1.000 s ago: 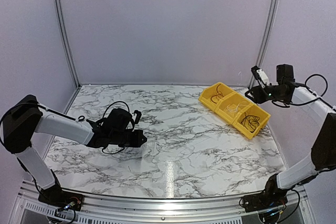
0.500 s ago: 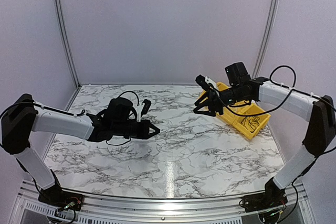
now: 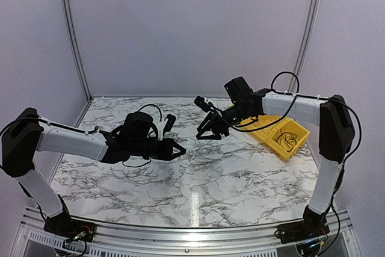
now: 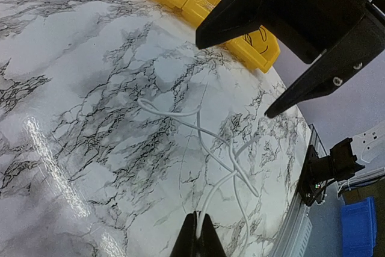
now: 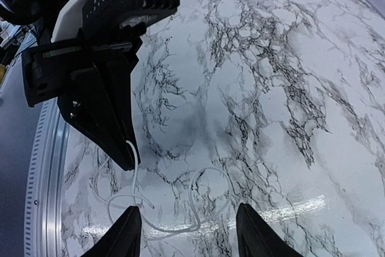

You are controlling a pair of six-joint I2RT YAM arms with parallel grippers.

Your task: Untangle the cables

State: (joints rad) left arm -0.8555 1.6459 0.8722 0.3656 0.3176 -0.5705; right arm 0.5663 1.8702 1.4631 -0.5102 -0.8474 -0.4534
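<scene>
Currently white cable (image 4: 204,142) pinched in left tool (image 4: 197,218), looping before right tool (image 5: 186,212).

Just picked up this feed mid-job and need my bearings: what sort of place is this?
Likely an enclosed robot test cell: plain pale walls on metal frame posts, a marble-patterned tabletop, and a yellow sorting bin holding loose cables.
</scene>
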